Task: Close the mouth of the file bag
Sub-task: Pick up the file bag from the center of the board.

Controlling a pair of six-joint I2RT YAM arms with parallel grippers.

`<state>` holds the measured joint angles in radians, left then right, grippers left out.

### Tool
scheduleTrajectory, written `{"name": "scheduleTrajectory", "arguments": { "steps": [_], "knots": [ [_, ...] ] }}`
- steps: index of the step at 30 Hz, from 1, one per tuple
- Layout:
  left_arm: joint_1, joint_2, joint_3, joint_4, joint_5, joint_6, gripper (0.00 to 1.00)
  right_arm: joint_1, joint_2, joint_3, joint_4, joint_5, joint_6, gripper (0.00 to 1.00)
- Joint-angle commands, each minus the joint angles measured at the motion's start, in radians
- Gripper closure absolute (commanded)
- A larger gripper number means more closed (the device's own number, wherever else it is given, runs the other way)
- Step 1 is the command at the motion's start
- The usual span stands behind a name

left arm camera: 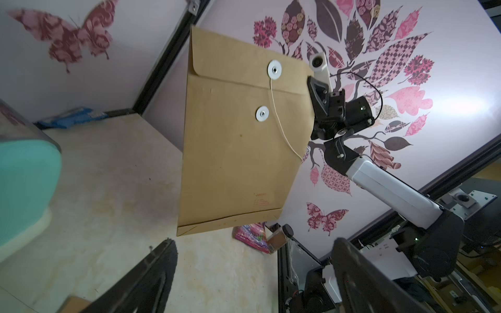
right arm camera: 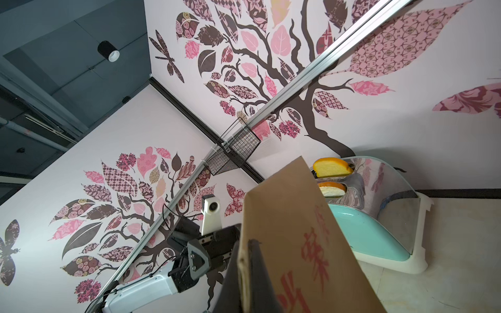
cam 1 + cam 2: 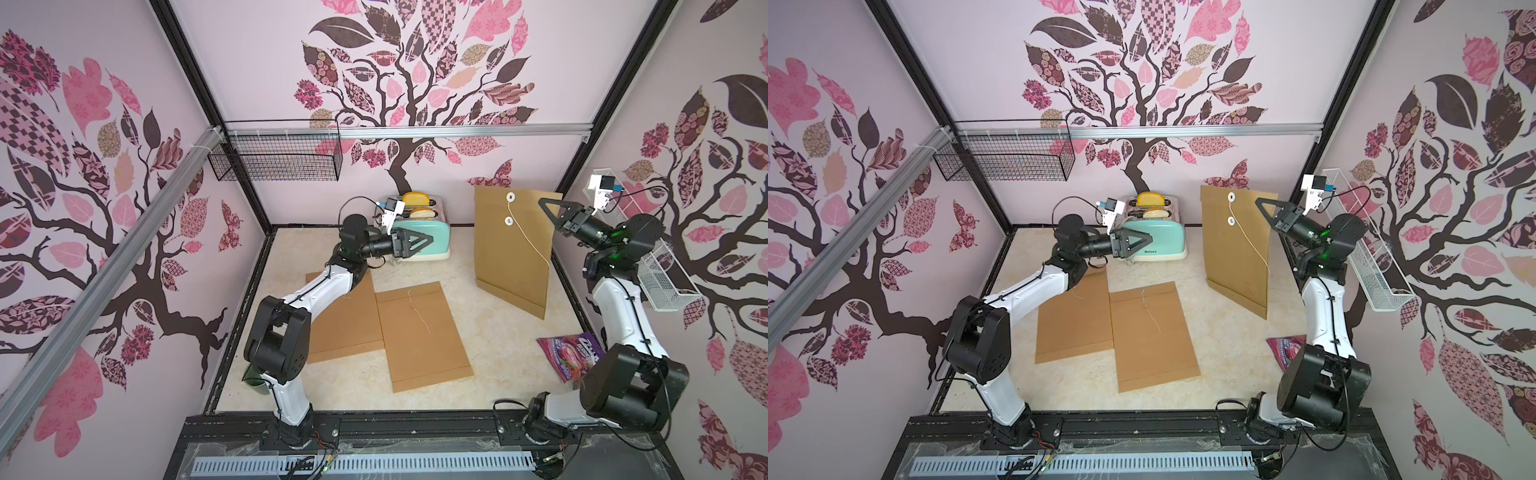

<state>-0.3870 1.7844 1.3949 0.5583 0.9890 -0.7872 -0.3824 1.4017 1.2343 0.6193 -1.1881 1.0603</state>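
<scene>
**Bag held up by one edge**

The brown file bag hangs upright in the upper right part of both top views. Its string dangles loose past the white buttons. The right gripper pinches the bag's edge near the top. The left gripper is spread wide and holds nothing, in front of the green toaster.

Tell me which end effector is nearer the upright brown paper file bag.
Right. The right end effector is shut on the upper side edge of the brown paper file bag, holding it upright. The left end effector is open, away in front of the mint-green toaster.
</scene>
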Motion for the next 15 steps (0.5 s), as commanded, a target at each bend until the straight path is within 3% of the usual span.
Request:
{"name": "scheduleTrajectory", "arguments": {
  "steps": [1,8,15],
  "knots": [
    [0.014,0.003,0.141,-0.036,0.088,0.045,0.05,0.027,-0.031,0.056,0.049,-0.039,0.047,1.0],
    [0.031,0.019,0.237,-0.05,0.1,0.115,0.02,0.08,-0.074,0.115,0.074,-0.058,0.092,1.0],
    [0.073,0.072,0.292,0.307,0.11,-0.219,0.02,0.141,-0.138,0.179,0.005,-0.074,0.069,1.0]
  ]
}}
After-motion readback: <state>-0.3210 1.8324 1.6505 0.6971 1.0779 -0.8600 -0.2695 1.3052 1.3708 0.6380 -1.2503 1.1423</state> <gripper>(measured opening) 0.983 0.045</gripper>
